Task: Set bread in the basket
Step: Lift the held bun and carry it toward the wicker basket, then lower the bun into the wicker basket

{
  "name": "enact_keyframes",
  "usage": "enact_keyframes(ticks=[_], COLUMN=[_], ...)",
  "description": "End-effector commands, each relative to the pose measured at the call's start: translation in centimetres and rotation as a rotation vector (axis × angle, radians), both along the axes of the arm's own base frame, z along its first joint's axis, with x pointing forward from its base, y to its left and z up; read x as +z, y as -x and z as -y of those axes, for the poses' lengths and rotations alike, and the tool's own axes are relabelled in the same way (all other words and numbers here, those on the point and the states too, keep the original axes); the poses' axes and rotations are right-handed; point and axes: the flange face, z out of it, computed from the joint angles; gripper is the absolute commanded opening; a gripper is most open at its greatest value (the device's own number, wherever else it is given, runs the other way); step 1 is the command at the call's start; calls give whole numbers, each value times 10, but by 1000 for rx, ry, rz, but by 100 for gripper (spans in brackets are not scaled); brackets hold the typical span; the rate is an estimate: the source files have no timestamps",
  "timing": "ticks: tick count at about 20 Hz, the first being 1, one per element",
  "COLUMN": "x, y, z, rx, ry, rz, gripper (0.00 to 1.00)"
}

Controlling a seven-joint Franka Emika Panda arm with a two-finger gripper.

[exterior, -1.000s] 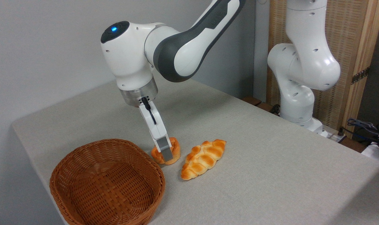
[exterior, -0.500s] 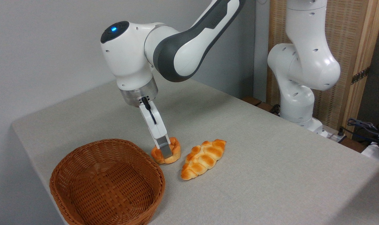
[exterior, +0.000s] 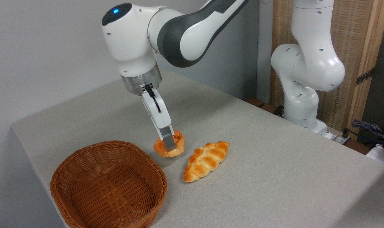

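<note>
A: Start big. What does the table carry?

B: A grey cloth-covered top. The wicker basket sits empty at its near left corner. A braided loaf lies toward the middle, just right of the basket and apart from it. The small muffin-shaped bun hangs between them, nearer the basket's far right rim.

A: Hangs? So it is off the cloth?

B: It looks so; there is a shadowed gap under its base. The gripper has its fingers closed across the bun's folded top, one grey pad plainly in front, the other hidden behind the bread.

A: What could spoil things from here?

B: I judge three risks. The bun is soft and glossy, and the pinch sits near its upper part, so a quick swing could let it tip or slip out. It also rides low, about level with the basket's rim as seen from here, so moving sideways without more height could knock the rim and shove the basket toward the table edge. And releasing too early would drop it on the cloth beside the rim.

A: And the arm's pose?

B: The wrist stands over the bun, the slim white finger slanting down and rightward from the silver flange. The forearm runs up toward the top right, back to the base at the table's far right edge.
</note>
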Motion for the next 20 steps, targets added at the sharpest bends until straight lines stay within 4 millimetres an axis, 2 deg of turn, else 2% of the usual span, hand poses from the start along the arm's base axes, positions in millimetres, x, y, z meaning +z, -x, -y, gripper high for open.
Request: enact_keyframes(ticks=[1, 3, 8, 12, 16, 20], x=[30, 46, 66, 70, 73, 74], y=[-8, -13, -22, -31, -49, -62], z=[-17, -22, -37, -39, -40, -42], rx=[39, 67, 101, 107, 133, 144], ry=[25, 71, 87, 89, 99, 102], rz=[16, 33, 84, 145, 272, 358], gripper=[63, 63, 63, 63, 63, 69])
